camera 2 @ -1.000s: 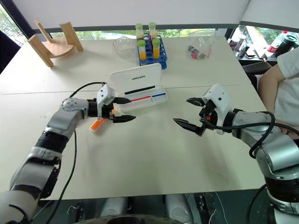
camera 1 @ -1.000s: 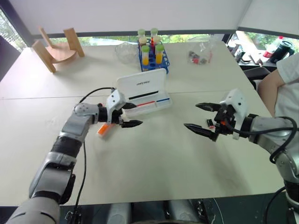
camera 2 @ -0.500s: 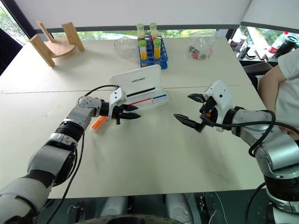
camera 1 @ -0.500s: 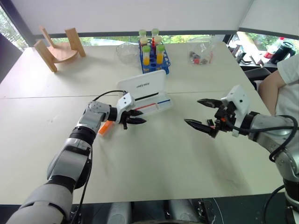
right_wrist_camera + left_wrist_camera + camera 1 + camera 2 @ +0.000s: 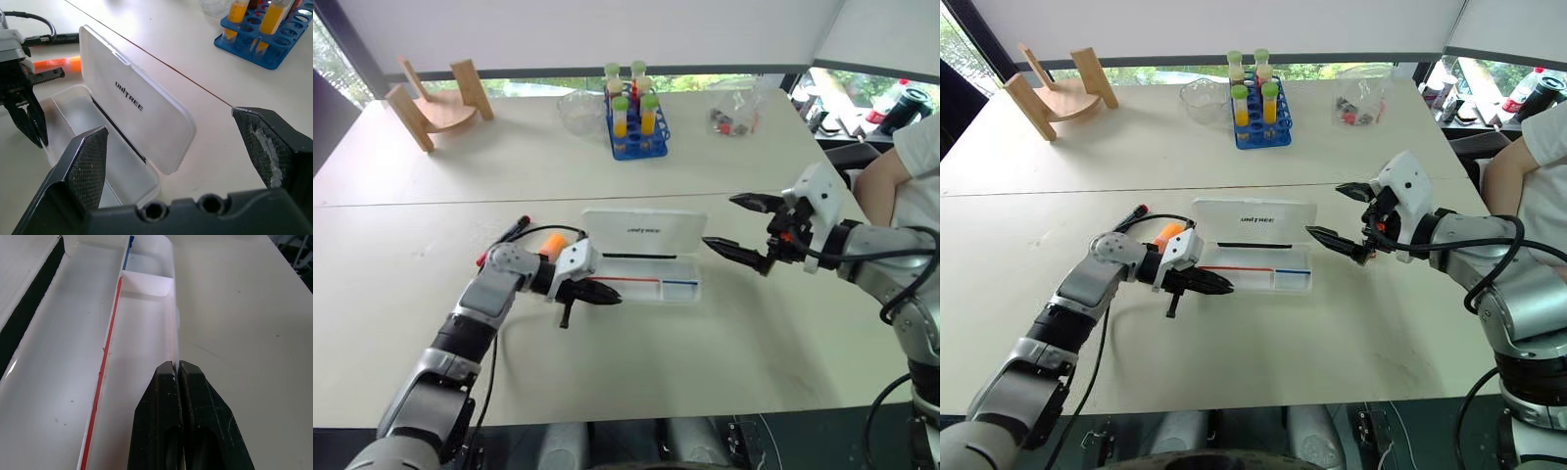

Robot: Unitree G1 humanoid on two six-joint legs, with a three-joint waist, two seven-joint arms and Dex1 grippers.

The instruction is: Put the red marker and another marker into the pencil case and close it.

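I have the left gripper (image 5: 599, 293) clenched on the near wall of the case (image 5: 646, 257); the wrist view shows both fingers (image 5: 168, 396) pinched on the thin rim, near the case's left end. The right gripper (image 5: 745, 229) hangs released, jaws wide, off the case's right end, touching nothing.

The case lies open mid-table (image 5: 724, 362), lid up, tray empty with the red and blue stripes visible. The red marker (image 5: 505, 239) and the orange highlighter (image 5: 550, 243) lie together on the table behind my left wrist, just left of the case, both still outside it.

Judgement: the step in hand is positioning the case by its rim. To do it well, I would:
- keep the pull low and level, since a grip on one end of a light box may swing or tip it;
- release before reaching for a marker;
- keep the cable (image 5: 533, 231) off the markers;
- take the red marker mid-barrel.
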